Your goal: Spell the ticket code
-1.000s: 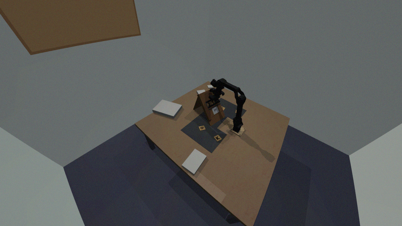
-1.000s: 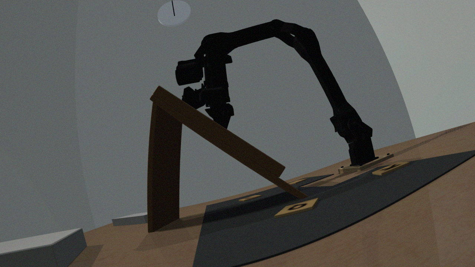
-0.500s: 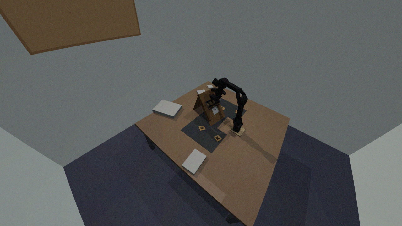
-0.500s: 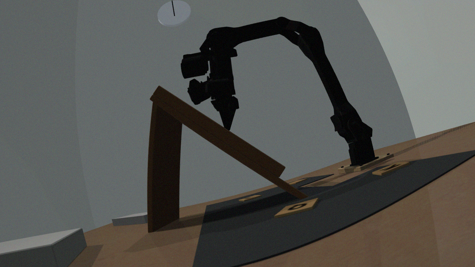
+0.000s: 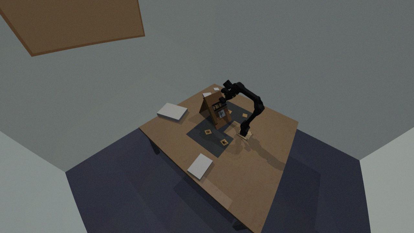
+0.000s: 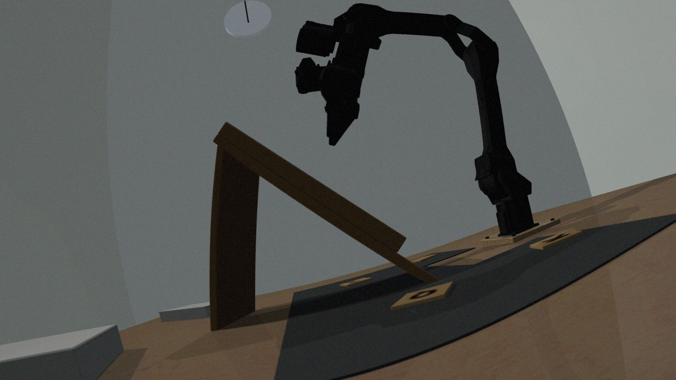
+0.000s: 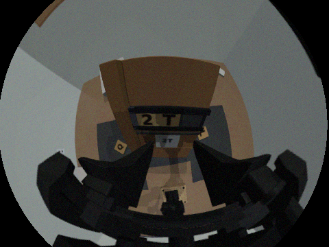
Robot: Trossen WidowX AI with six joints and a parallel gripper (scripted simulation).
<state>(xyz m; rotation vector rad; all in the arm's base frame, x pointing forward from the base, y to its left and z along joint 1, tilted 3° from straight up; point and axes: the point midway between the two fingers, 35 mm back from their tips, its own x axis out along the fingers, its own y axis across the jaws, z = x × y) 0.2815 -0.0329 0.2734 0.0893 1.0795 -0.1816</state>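
The sloped wooden board (image 5: pixel 224 121) (image 6: pixel 307 189) (image 7: pixel 160 79) stands on a dark mat (image 5: pixel 199 138) (image 6: pixel 472 302). Its letter rail (image 7: pixel 169 111) holds two tiles, a 2 tile (image 7: pixel 147 120) on the left and a T tile (image 7: pixel 170 120) on its right; they also show in the top view (image 5: pixel 217 106). The ticket (image 5: pixel 221 113) (image 7: pixel 167 140) below the rail reads 2T. My gripper (image 5: pixel 223 99) (image 6: pixel 336 136) (image 7: pixel 174 144) is open and empty, hanging in the air clear above the board's face.
Loose tiles lie on the mat: a Q tile (image 5: pixel 208 132) (image 6: pixel 422 295) (image 7: pixel 120 147), a K tile (image 5: pixel 223 141) (image 6: pixel 550 239), and others (image 5: pixel 245 115) (image 6: pixel 355 282) (image 7: pixel 204 133). Grey flat boxes (image 5: pixel 172 111) (image 5: pixel 199 166) (image 6: pixel 56 347) lie near the counter's edges. The arm base (image 5: pixel 244 134) stands right of the board.
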